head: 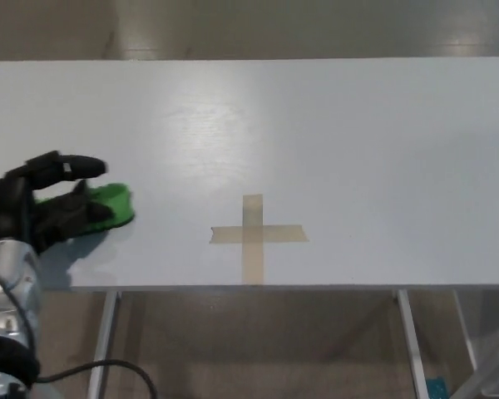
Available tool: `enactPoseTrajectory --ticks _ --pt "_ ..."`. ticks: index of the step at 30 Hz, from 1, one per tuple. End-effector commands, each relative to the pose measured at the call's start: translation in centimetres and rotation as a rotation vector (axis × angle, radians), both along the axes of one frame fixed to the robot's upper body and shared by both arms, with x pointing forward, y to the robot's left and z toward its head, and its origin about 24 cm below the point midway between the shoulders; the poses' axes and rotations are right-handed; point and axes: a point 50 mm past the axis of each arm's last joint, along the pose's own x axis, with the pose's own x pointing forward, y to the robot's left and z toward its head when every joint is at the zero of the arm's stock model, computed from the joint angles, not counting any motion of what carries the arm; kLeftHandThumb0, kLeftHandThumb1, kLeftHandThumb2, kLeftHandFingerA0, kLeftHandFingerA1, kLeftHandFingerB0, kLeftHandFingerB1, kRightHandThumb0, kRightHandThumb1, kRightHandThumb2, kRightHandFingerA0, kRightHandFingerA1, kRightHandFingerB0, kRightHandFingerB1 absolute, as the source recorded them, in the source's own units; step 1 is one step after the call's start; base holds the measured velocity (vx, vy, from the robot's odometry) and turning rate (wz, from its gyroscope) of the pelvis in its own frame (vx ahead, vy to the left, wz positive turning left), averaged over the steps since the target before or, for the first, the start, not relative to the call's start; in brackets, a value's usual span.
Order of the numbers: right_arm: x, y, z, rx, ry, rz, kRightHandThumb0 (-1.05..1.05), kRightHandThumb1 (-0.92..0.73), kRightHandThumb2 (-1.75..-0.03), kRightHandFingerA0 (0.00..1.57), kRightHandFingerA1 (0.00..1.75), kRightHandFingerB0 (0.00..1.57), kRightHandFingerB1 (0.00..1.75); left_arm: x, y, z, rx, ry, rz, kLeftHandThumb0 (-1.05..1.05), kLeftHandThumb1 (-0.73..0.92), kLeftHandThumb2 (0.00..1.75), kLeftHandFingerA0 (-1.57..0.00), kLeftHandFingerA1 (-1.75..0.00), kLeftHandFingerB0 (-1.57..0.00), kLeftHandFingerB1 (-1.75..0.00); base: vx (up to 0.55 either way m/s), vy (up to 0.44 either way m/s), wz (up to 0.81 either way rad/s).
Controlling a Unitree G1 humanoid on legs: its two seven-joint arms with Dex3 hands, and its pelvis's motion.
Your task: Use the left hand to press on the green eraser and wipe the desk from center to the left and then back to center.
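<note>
The green eraser [111, 205] lies flat on the white desk [316, 133] near its left front corner. My black left hand [43, 203] rests on top of it, fingers curled over the eraser's left part and pressing it down; only the eraser's right end shows. The silver forearm [7, 291] comes up from the lower left edge. A tan tape cross [254, 234] marks the desk's centre front, well to the right of the eraser. My right hand is out of the picture.
The desk's front edge [249, 288] runs just below the hand and the tape cross. Metal desk legs [407, 341] and a black cable [108, 374] show beneath it. Beyond the far edge is bare floor.
</note>
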Motion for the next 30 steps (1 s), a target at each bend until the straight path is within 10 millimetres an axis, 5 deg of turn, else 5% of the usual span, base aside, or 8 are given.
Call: enactPoseTrajectory --ticks 1,5,14,21,22,26,30 --pt "-0.6 -0.2 -0.3 0.012 0.027 0.007 -0.49 -0.81 -0.65 0.79 0.59 0.71 0.43 -2.6 1.4 -2.6 0.047 0.101 0.010 -0.13 0.79 0.64 -0.91 -0.67 -0.86 -0.64 0.00 0.000 0.00" --pt "-0.8 -0.3 -0.4 -0.001 0.036 0.008 -0.48 -0.82 -0.65 0.79 0.58 0.71 0.43 -3.4 3.5 -3.7 -0.073 0.187 0.092 -0.09 0.86 0.69 -1.03 -0.78 -0.90 -0.78 0.00 0.000 0.00" --pt "-1.0 -0.1 -0.5 0.000 0.048 -0.007 -0.49 -0.82 -0.65 0.79 0.58 0.70 0.42 -3.5 3.3 -4.1 -0.073 0.205 0.068 -0.08 0.88 0.67 -1.05 -0.77 -0.94 -0.79 0.00 0.000 0.00" --pt "-1.0 -0.1 -0.5 0.005 0.048 -0.006 -0.48 -0.82 -0.65 0.80 0.59 0.70 0.43 -2.8 1.1 -4.3 -0.029 0.192 -0.001 -0.08 0.81 0.70 -1.07 -0.79 -0.98 -0.81 0.00 0.000 0.00" --pt "-1.0 -0.1 -0.5 0.002 0.047 -0.003 -0.48 -0.82 -0.65 0.79 0.60 0.70 0.43 -2.7 0.6 -4.4 -0.026 0.190 -0.013 -0.18 0.71 0.85 -1.06 -0.86 -0.98 -0.86 0.00 0.000 0.00" --pt "-1.0 0.0 -0.5 -0.003 0.044 -0.003 -0.48 -0.82 -0.65 0.80 0.59 0.70 0.43 -2.2 -0.9 -4.4 -0.003 0.179 -0.052 -0.13 0.76 0.73 -1.10 -0.82 -1.02 -0.82 0.00 0.000 0.00" --pt "-0.8 0.0 -0.4 -0.001 0.035 0.007 -0.48 -0.82 -0.65 0.79 0.59 0.70 0.43 -1.2 -4.8 -4.3 0.000 0.134 -0.166 -0.16 0.75 0.76 -1.11 -0.81 -1.03 -0.82 0.00 0.000 0.00"
